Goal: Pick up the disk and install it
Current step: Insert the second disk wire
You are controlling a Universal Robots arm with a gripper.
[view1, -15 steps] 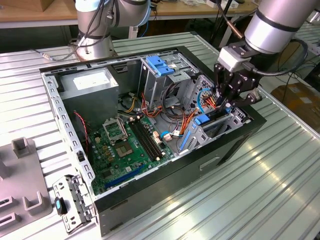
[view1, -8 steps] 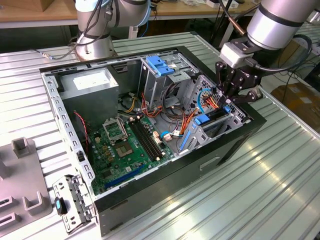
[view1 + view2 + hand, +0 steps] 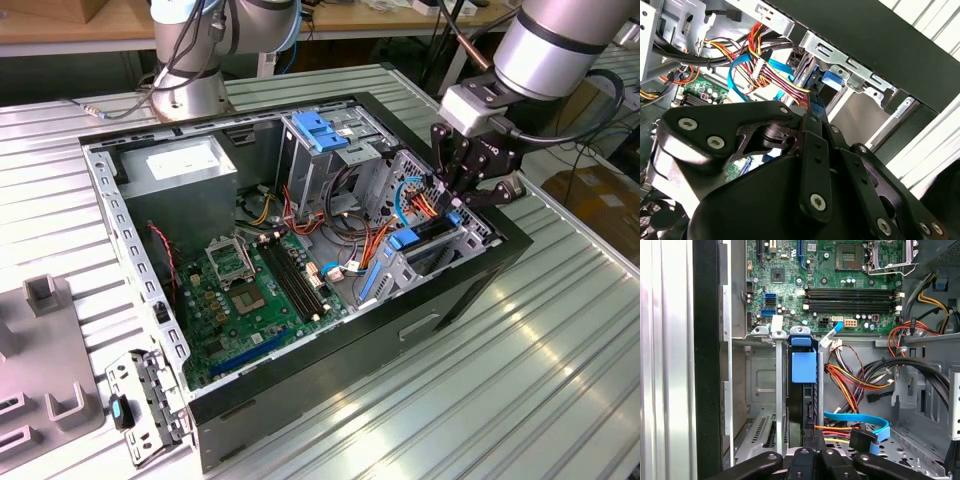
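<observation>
We see the gripper (image 3: 463,187) over the open computer case (image 3: 330,340), at the case's edge nearest the desk's (image 3: 520,390) far corner — fingers (image 3: 812,150) narrow, pressed together above the disk (image 3: 804,385), which sits edge-on in its bay (image 3: 780,405) beside the motherboard (image 3: 840,285).

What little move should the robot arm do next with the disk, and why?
Likely a slow push of the disk deeper into the bay. In the first wrist view the disk stands on edge between the bay's metal walls, the gripper sits right at its near end, and I cannot tell whether it is fully seated.
</observation>
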